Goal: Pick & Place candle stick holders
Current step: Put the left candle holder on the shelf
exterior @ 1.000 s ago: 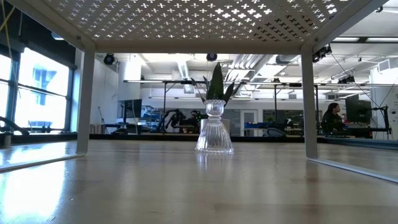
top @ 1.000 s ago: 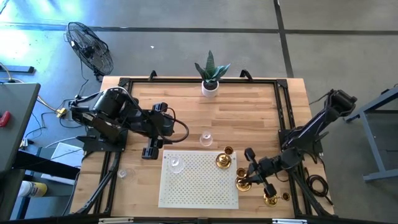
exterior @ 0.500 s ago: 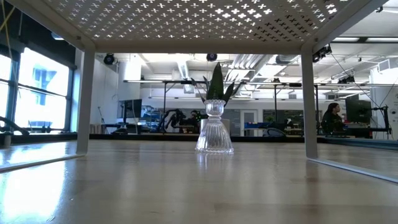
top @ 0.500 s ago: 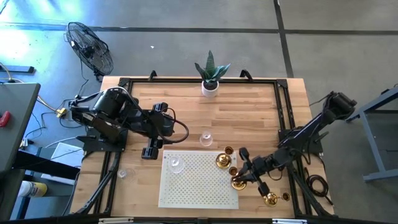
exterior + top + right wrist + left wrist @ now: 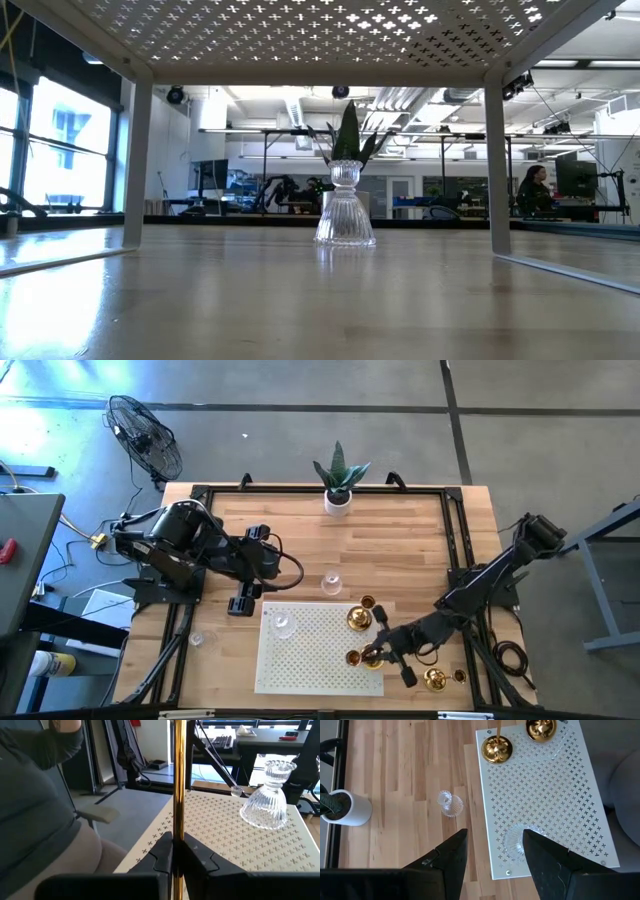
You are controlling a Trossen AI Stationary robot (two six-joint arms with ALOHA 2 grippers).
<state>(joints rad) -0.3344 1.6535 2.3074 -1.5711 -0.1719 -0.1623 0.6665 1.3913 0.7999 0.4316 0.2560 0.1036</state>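
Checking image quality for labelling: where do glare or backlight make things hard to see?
Low view: bright windows backlight the clear glass holder. High view: sun washes out the floor at left. Right wrist view: the brass stem in the right gripper gleams, still readable.

Grey concrete floor (image 5: 300, 420), black fan (image 5: 145, 438), bright windows (image 5: 60, 140), desks beyond the wooden table (image 5: 400, 540).

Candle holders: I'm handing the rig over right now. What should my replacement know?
Right gripper: shut on the stem of the first brass holder, over the white rack.
Left gripper: open, waiting beside the rack.
On the rack: second brass holder, first glass holder.
On the table: third brass holder, second glass holder, third glass holder.
Left: probably those three.
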